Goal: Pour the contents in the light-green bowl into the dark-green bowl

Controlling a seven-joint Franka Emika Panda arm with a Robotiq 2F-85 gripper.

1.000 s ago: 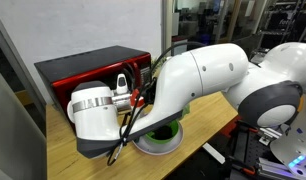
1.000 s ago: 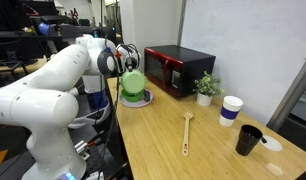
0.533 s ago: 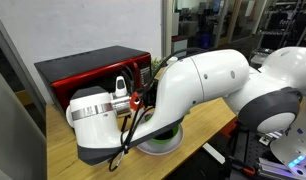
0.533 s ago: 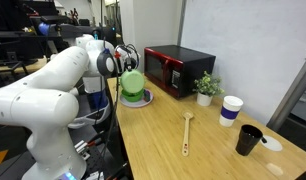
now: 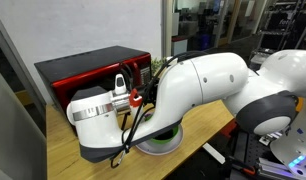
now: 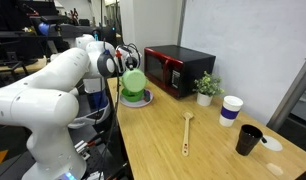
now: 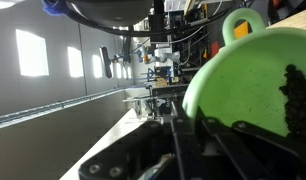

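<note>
My gripper (image 7: pixel 191 122) is shut on the rim of the light-green bowl (image 7: pixel 248 75), which fills the right of the wrist view and is tilted on its side. The dark clumpy contents (image 7: pixel 294 98) cling inside it near the right edge. In an exterior view the gripper (image 6: pixel 126 72) holds the light-green bowl (image 6: pixel 134 82) tipped just above the dark-green bowl (image 6: pixel 140 101), which sits on the wooden table's far left corner. In an exterior view the arm hides most of this; only part of the dark-green bowl and the pale plate around it show beneath it.
A red microwave (image 6: pixel 173 68) stands just behind the bowls and also shows in an exterior view (image 5: pixel 93 68). On the wooden table (image 6: pixel 163 150) lie a wooden spoon (image 6: pixel 186 132), a potted plant (image 6: pixel 204 88), a white cup (image 6: pixel 230 110) and a black cup (image 6: pixel 249 140).
The arm's wrist has turned slightly and the big link has shifted a little. The light-green bowl stays held and tilted over the dark-green bowl.
</note>
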